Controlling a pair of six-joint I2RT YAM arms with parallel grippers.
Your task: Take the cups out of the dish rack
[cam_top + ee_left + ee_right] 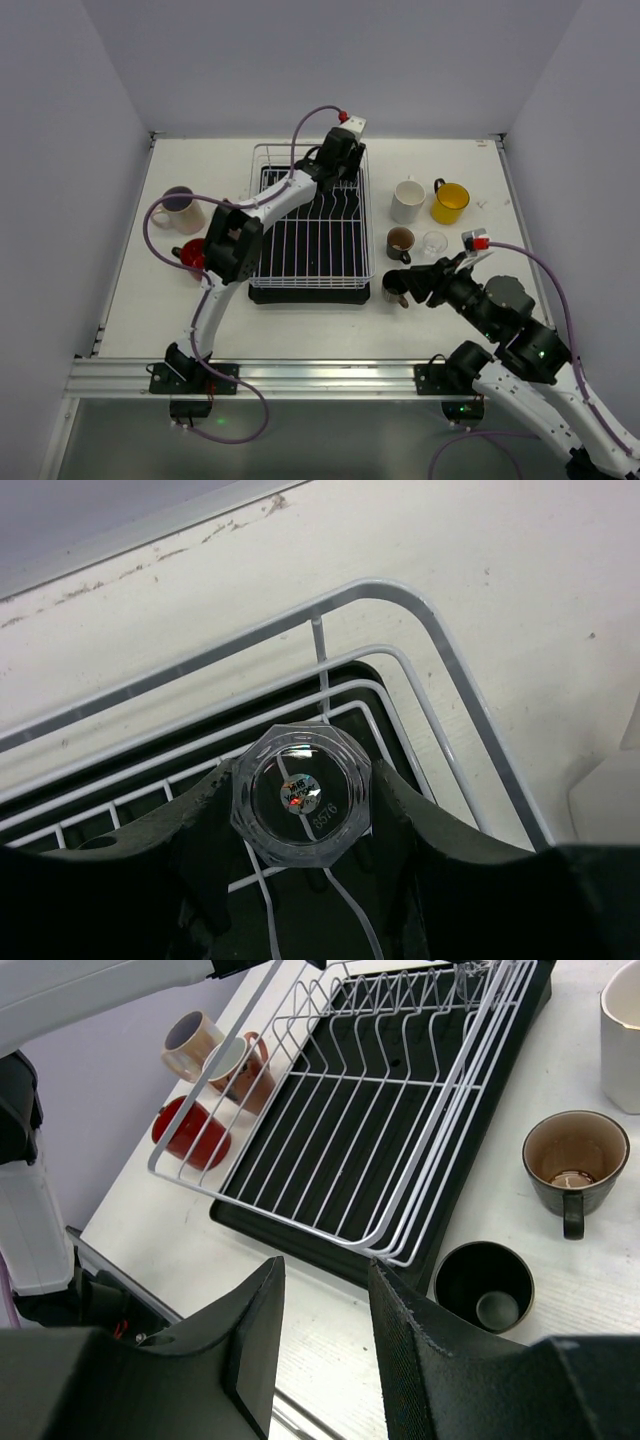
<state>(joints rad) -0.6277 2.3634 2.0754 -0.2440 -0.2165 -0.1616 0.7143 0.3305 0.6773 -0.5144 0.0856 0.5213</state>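
As my left hand [300,815] pinches the clear glass [300,792] in the dish rack [440,695], near the tabletop [500,580] far edge, I fear the smooth glass slips w/ a fast lift; right hand [325,1285] is spread.

You've got a white table [140,300] boxed in on three sides by plain walls. The back wall [330,60] stands past the table's far edge, the left wall [50,150] runs along its left edge and the right wall [600,130] along its right edge. All three are a flat lilac-grey. Light's soft and even, so shadows on the table stay faint. An aluminium rail [320,378] runs along the table's near edge. Below it there's a dull grey-green surface [110,440], floor by the look of it. Close up, the tabletop near its far edge shows dark scuffs [268,502] and fine scratches.
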